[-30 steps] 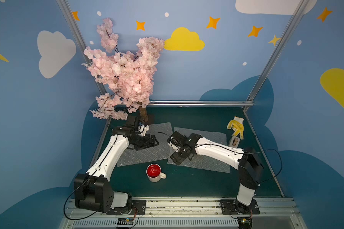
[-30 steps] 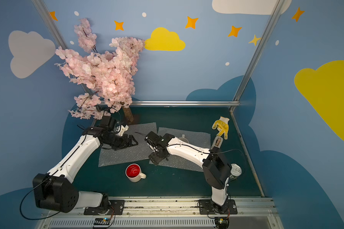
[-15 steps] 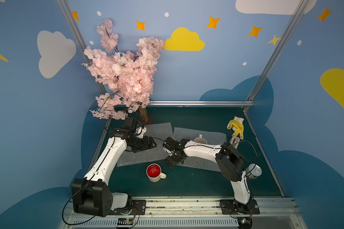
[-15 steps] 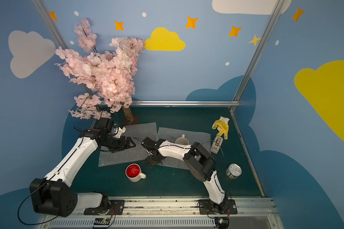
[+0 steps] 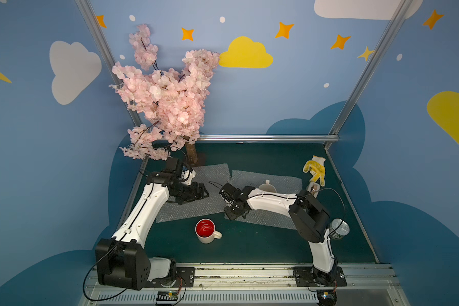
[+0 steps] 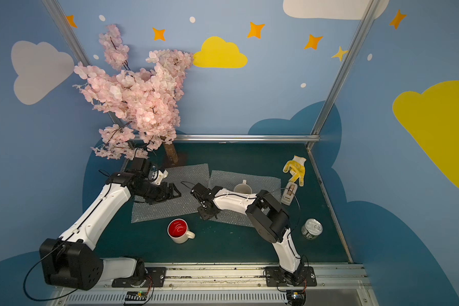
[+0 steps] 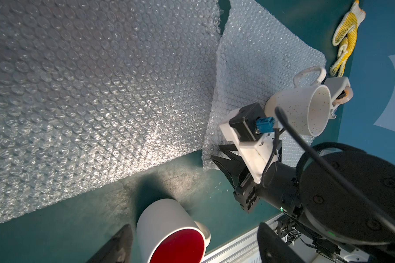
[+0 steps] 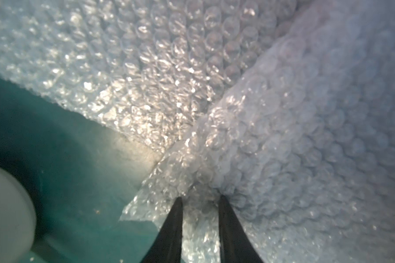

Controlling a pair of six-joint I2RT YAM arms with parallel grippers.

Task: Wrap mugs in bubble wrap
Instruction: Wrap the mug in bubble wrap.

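The right gripper (image 8: pixel 200 200) has its jaws slightly apart at the near corner of the right bubble wrap sheet (image 5: pixel 281 182), where the cream mug (image 5: pixel 267 188) stands. The left gripper (image 5: pixel 200 192) hovers with jaws apart over the left sheet (image 5: pixel 212 172), and the red-inside mug (image 5: pixel 206 230) waits on the bare mat in front. The step in hand seems to be the first fold, so the next move needs a grip and lift of this corner over the cream mug without tipping it.

The bubble wrap (image 8: pixel 283 102) ahead of the black right tool (image 8: pixel 201 200) is clear and whitish, dotted with round bubbles. Beside it the table (image 8: pixel 62 141) is dark teal. One mug (image 5: pixel 206 233) is cream with a glossy red inside.
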